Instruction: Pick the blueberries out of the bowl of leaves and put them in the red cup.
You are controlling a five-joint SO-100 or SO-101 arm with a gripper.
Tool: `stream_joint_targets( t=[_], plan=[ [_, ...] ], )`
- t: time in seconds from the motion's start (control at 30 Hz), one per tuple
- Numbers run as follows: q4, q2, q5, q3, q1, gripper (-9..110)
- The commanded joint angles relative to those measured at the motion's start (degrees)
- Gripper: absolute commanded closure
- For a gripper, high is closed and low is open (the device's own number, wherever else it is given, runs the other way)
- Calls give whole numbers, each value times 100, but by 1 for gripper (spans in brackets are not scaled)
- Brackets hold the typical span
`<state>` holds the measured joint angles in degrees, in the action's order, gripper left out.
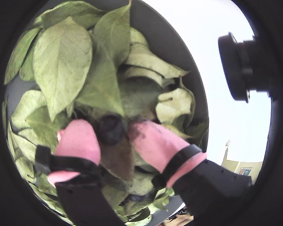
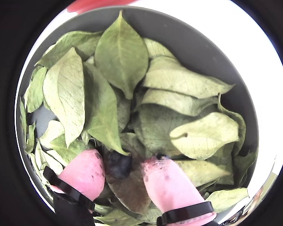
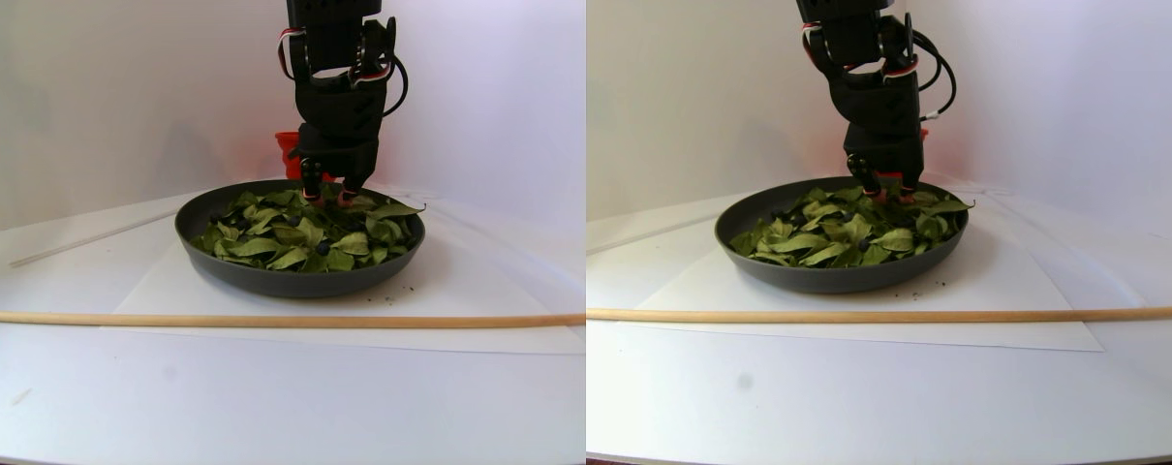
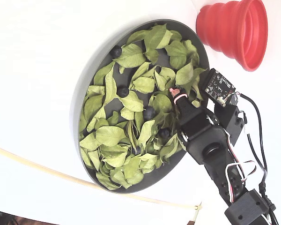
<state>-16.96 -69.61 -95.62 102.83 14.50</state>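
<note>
The dark grey bowl holds many light green leaves and several blueberries. In both wrist views my gripper is down among the leaves, nearly closed, its pink fingertips on either side of one blueberry. That berry lies against the left fingertip, with a small gap to the right one. A brownish leaf lies just below it. The fixed view puts the gripper at the bowl's right side, nearest the red cup, which lies outside the bowl at upper right.
A thin wooden stick lies across the table in front of the bowl, which sits on a white sheet. The red cup shows behind the arm. A black camera module juts out beside the gripper.
</note>
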Motion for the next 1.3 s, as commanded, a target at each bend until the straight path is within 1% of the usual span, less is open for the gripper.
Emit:
stream_joint_targets(
  t=[0.0,0.8,1.27],
  plan=[
    [-132,-53,9,-26,88,87],
    [-167,141,-18,-387,79,92],
    [79,-255,-114,-334,18,94]
  ],
)
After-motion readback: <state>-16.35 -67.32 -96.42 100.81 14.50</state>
